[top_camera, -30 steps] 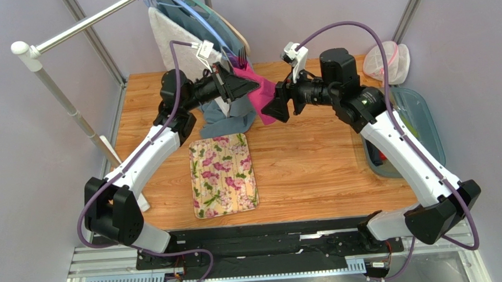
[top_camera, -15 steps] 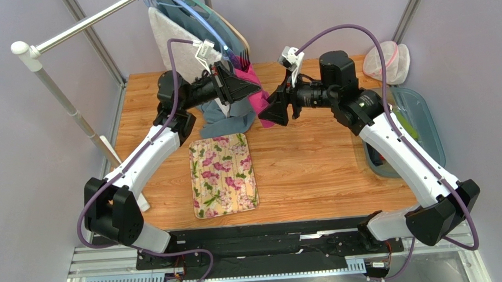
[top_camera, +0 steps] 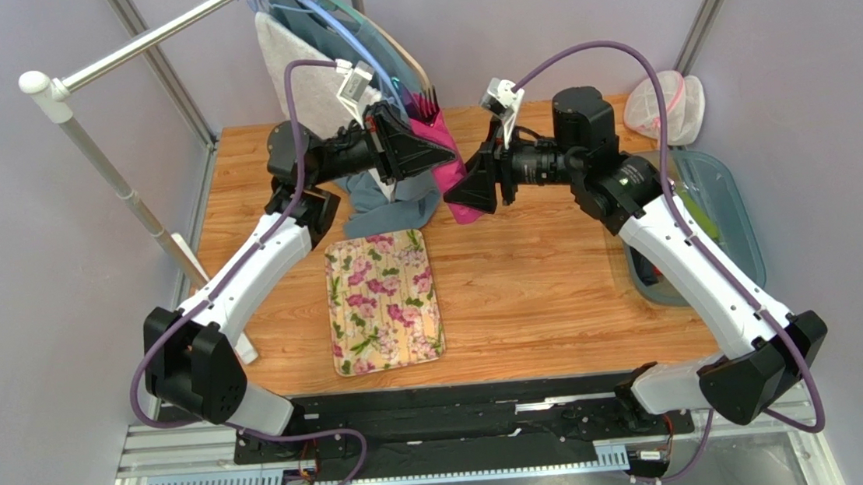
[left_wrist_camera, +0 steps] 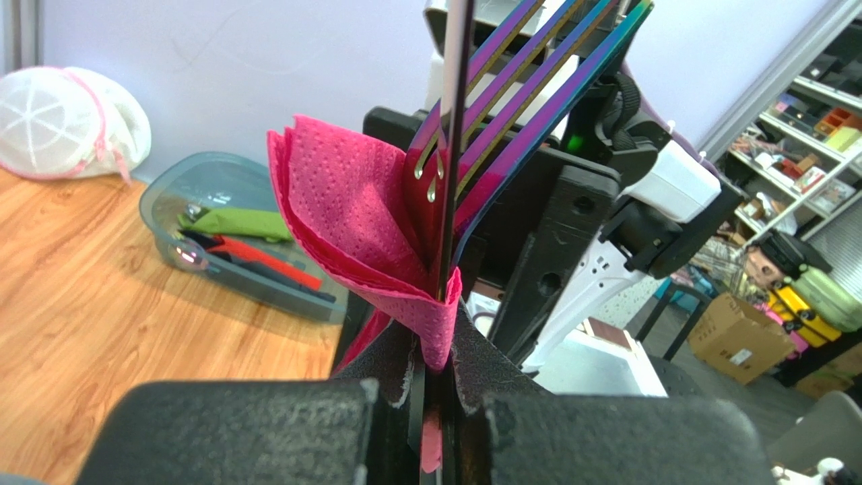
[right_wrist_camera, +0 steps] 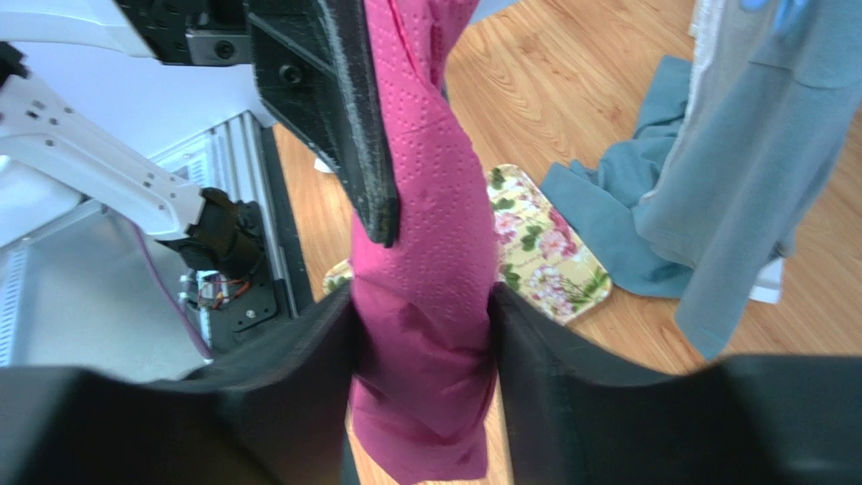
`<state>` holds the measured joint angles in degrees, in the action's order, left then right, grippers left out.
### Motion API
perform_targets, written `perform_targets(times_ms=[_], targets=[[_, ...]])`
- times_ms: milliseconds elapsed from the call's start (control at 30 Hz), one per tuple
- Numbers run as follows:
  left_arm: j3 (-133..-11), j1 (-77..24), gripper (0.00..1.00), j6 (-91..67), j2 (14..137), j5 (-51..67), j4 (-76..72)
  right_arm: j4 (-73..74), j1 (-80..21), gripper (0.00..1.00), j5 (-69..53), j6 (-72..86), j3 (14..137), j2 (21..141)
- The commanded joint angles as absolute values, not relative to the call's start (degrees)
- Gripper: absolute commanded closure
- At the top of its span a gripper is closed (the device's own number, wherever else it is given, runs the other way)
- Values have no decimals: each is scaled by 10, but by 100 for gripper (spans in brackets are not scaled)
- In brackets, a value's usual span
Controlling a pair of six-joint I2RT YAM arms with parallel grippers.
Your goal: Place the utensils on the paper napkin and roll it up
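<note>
The magenta-pink paper napkin [top_camera: 444,157] hangs rolled around the utensils [left_wrist_camera: 503,91], held in the air above the back of the table between both arms. The fork tines show an iridescent purple-blue sheen and stick out of the napkin's top. My left gripper [top_camera: 426,149] is shut on the upper part of the roll; in the left wrist view its jaws [left_wrist_camera: 437,354] pinch the napkin [left_wrist_camera: 349,217] and a thin handle. My right gripper [top_camera: 461,187] is closing on the lower part of the napkin [right_wrist_camera: 425,323], whose end hangs below the jaws.
A cream mat with pink flowers [top_camera: 383,300] lies on the wooden table in front of the left arm. A grey-blue cloth [top_camera: 392,205] lies behind it. Hangers with cloths [top_camera: 313,42] hang from a rail at the back. A grey bin [top_camera: 718,212] stands at the right edge.
Both grippers have shifted slightly, the right one moving left toward the left gripper, so the napkin roll between them looks narrower and straighter.
</note>
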<state>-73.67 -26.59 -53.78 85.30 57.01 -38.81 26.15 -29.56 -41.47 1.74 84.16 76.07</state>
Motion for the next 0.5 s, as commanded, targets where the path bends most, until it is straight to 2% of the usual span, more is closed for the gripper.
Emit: perform_targets(times_ms=[0, 100, 467], targets=[[-767, -272, 100, -545, 829, 581, -443, 223, -299, 55, -449, 41, 832, 747], [-770, -272, 100, -548, 831, 574, -442, 209, -299, 63, -481, 63, 820, 744], [-798, -272, 100, -558, 847, 550, -444, 179, -308, 66, -549, 106, 821, 756]])
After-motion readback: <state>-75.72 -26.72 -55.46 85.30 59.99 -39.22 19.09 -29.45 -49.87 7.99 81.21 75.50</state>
